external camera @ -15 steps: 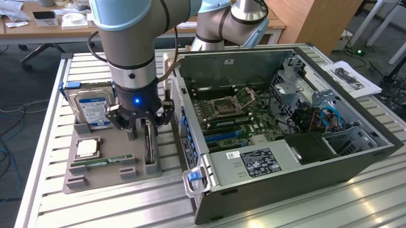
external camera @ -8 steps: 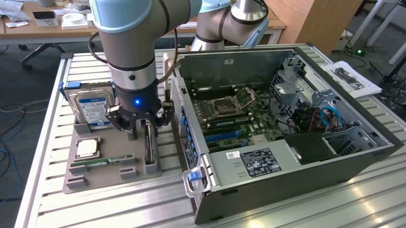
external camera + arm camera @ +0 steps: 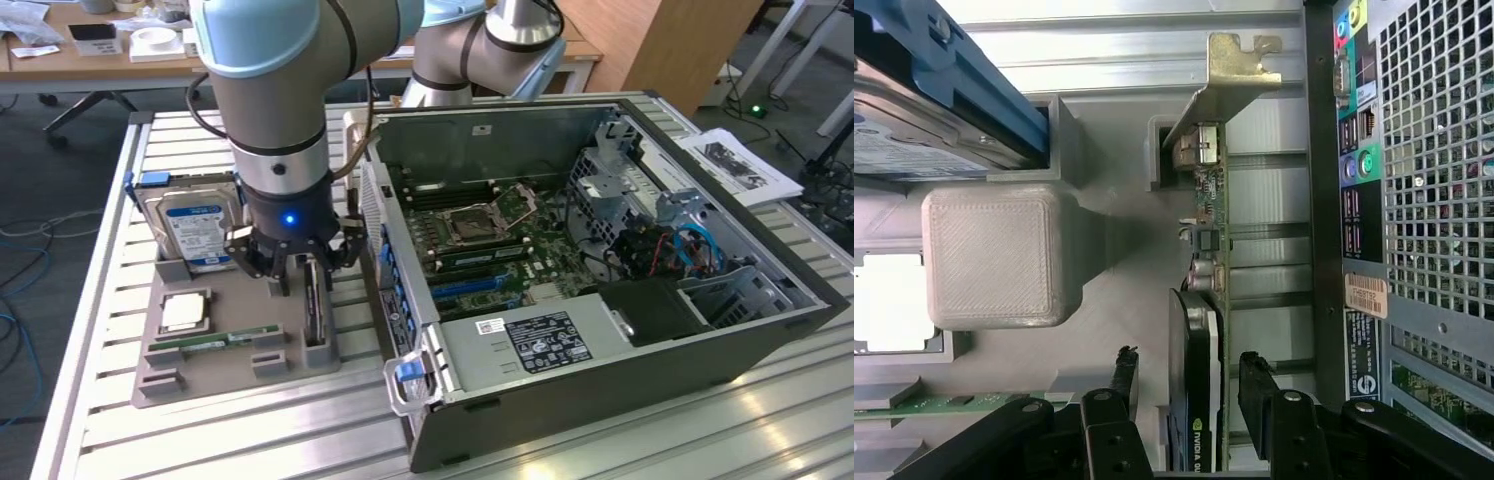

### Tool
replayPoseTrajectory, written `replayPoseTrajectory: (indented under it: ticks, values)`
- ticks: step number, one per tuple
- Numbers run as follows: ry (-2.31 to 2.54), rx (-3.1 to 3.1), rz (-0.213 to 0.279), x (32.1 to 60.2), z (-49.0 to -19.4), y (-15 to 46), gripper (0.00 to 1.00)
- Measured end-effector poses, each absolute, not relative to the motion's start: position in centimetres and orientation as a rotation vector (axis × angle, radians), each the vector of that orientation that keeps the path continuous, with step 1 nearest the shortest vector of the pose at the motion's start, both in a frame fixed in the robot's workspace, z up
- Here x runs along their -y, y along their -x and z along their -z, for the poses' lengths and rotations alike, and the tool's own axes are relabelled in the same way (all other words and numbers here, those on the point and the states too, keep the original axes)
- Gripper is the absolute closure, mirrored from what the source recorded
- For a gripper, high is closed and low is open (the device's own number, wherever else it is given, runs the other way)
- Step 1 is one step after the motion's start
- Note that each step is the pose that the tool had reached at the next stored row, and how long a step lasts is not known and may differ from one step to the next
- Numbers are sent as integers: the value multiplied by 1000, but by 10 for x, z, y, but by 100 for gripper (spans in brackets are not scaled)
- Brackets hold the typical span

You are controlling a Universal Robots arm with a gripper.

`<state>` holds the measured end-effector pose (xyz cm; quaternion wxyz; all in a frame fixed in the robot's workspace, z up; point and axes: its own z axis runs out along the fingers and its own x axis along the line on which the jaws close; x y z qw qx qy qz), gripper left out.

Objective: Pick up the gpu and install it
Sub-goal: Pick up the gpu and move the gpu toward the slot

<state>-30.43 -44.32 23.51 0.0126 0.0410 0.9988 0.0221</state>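
Now, exterior view: gripper low over grey holder tray, at exterior view's left of open computer case. gpu stands on edge in tray slot, directly beneath pincer, long axis running alongside case.
Wrist view: gripper wide open, holding nothing. Fingers straddle gpu, one per face, gap each side. Metal bracket at card's far end; card length lies crosswise to closing direction.
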Motion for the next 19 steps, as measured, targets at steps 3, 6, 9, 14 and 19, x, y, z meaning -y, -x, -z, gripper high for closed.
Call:
replayPoseTrajectory:
  ticks: [3,6,9,14,19]
  values:
    - [-128,-3113,-69,443,-235,303,47]
    - [-128,-3113,-68,442,-234,302,47]
    - [-129,-3113,-69,439,-234,303,47]
    - [-134,-3113,-69,438,-231,303,47]
    - [-134,-3113,-69,438,-231,303,47]
